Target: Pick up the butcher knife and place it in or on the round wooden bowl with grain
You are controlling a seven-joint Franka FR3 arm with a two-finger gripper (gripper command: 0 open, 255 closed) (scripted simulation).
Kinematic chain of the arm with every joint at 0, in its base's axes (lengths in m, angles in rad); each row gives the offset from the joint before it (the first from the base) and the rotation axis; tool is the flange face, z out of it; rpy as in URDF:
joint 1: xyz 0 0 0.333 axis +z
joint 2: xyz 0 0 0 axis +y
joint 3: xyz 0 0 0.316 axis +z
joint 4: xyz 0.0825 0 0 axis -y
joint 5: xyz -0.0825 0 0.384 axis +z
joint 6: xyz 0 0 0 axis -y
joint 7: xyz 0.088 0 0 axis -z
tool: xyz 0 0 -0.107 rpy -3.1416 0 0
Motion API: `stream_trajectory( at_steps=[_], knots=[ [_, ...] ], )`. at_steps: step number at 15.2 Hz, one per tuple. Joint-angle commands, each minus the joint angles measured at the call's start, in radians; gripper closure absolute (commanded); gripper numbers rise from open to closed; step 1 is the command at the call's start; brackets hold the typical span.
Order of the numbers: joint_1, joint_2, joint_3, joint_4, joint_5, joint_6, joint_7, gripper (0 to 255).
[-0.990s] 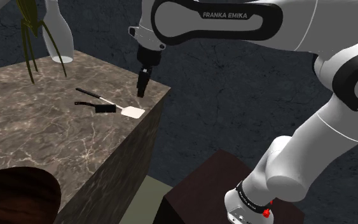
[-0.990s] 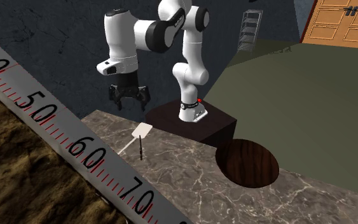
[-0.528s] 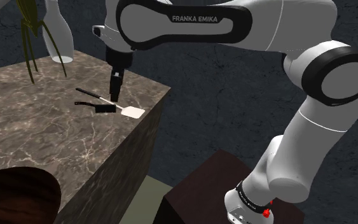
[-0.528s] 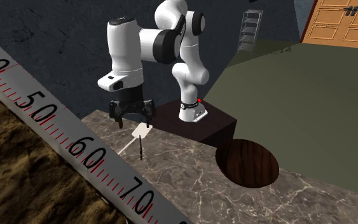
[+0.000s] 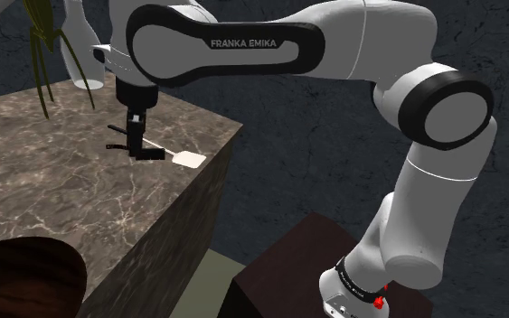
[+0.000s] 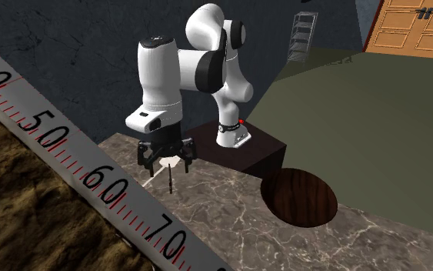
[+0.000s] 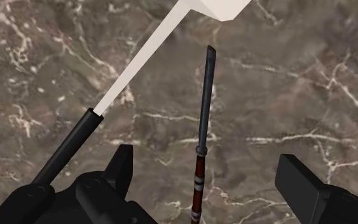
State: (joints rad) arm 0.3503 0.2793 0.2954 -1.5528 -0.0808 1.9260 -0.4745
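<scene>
Moved in from past the worktop's [image 7: 311, 95] edge a second ago, the gripper [image 7: 209, 167] now hangs low over it, fingers wide apart and empty. The knife [image 7: 201, 133], with a dark blade and a banded reddish handle, stands on its edge between them, untouched. A white spatula [image 7: 147, 56] lies just beside it. Lowering and closing looks next, and the bowl [image 6: 305, 199] sits well apart.

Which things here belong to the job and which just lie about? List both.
Job: knife, bowl, open fingers.
Lying about: spatula, vase, ruler, ladder.
</scene>
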Motion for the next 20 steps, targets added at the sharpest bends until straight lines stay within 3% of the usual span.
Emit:
stream_trajectory(
  at_steps=[1, 12, 13, 20],
  knots=[
    [0.001, 0.009, 0.000, -0.015, -0.003, 0.024, 0.001, 0],
    [0.002, 0.018, -0.002, -0.037, -0.007, 0.055, 0.003, 0],
    [0.002, 0.018, -0.002, -0.037, -0.007, 0.055, 0.003, 255],
    [0.002, 0.018, -0.001, -0.037, -0.007, 0.055, 0.004, 255]
  ],
)
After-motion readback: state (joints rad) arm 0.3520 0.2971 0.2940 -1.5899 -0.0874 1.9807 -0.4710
